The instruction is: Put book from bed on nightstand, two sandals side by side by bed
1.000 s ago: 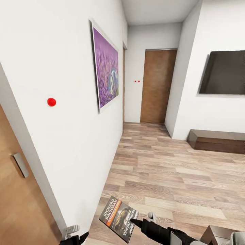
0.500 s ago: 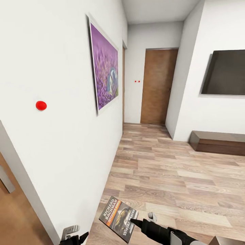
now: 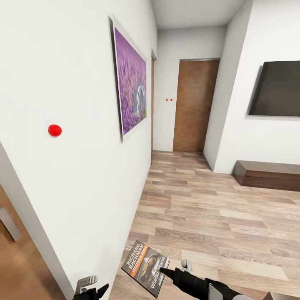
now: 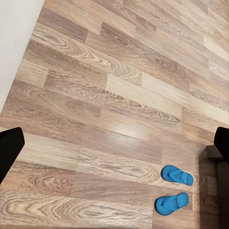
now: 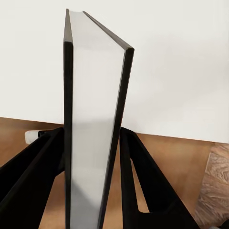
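White walls (image 3: 75, 83) flank a hallway with a wood-plank floor (image 3: 216, 216) that runs toward a brown door (image 3: 193, 106) at the far end. A dark television (image 3: 277, 88) hangs on the wall to the right above a low dark wooden bench (image 3: 266, 175), and a purple flower painting (image 3: 131, 79) hangs on the wall to the left, with a small red dot (image 3: 54, 130) nearer the camera. Part of another wooden door (image 3: 16, 258) shows at the near left edge. Low in the head view, the right gripper (image 3: 164, 271) is clamped on the book (image 3: 145, 267), held above the floor with its lettered cover tilted up; the right wrist view shows the book (image 5: 93, 133) edge-on, upright between the black fingers (image 5: 138, 181). The left gripper (image 3: 89, 287) sits at the bottom edge near the wall; its fingers stand wide apart at the sides of the left wrist view, holding nothing. Two blue sandals (image 4: 174, 188) lie side by side on the planks there, just beside a dark wooden edge.
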Controlling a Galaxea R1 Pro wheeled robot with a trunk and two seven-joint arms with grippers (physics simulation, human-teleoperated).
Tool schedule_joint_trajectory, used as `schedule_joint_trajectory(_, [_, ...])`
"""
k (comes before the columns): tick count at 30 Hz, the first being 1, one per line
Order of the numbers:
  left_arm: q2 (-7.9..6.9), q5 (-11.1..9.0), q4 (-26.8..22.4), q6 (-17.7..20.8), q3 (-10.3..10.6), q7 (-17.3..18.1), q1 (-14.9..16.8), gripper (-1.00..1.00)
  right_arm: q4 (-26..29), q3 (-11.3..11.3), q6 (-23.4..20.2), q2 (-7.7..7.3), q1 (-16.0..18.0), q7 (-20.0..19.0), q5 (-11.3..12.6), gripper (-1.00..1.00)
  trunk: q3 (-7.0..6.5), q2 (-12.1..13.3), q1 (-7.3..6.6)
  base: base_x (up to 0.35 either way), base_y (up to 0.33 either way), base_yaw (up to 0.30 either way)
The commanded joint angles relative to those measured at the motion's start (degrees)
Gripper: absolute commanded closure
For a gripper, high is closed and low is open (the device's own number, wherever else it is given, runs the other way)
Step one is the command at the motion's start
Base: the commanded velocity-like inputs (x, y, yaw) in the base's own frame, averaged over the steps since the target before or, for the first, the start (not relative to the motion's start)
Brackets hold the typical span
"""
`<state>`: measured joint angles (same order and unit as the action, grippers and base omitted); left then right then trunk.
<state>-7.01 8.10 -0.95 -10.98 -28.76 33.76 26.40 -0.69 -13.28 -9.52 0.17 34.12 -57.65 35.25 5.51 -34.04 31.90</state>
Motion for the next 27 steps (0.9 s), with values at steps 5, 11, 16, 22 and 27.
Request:
schedule_joint_trajectory(5, [-0.02,0.6,0.1,-0.4,-0.4,0.1,0.1,-1.0,-0.1,-0.3,-0.5,0.01,0.1,-0.2,0.6,1.0,0.11,-0.1,0.02,0.067,0.005,0.0])
schedule_joint_trajectory(11, [0.28,0.6,0.1,-0.4,-0.4,0.0,0.1,-1.0,-0.1,-0.3,-0.5,0.01,0.1,-0.2,0.6,1.0,0.11,-0.1,0.02,0.055,0.0,-0.003])
schedule_joint_trajectory(16, [0.68,0.6,0.1,-0.4,-0.5,0.0,0.1,-1.0,-0.1,-0.3,-0.5,0.01,0.1,-0.3,0.6,1.0,0.11,-0.1,0.02,0.005,0.0,-0.153])
schedule_joint_trajectory(22, [0.76,0.6,0.1,-0.4,-0.5,0.0,0.1,-1.0,0.0,-0.3,-0.5,0.01,0.1,-0.3,0.6,1.0,0.11,-0.1,0.02,0.001,0.0,-0.23])
schedule_joint_trajectory(27, [0.77,0.6,0.1,-0.4,-0.5,0.0,0.1,-1.0,0.0,-0.3,-0.5,0.01,0.1,-0.3,0.6,1.0,0.11,-0.1,0.02,0.0,0.0,-0.106])
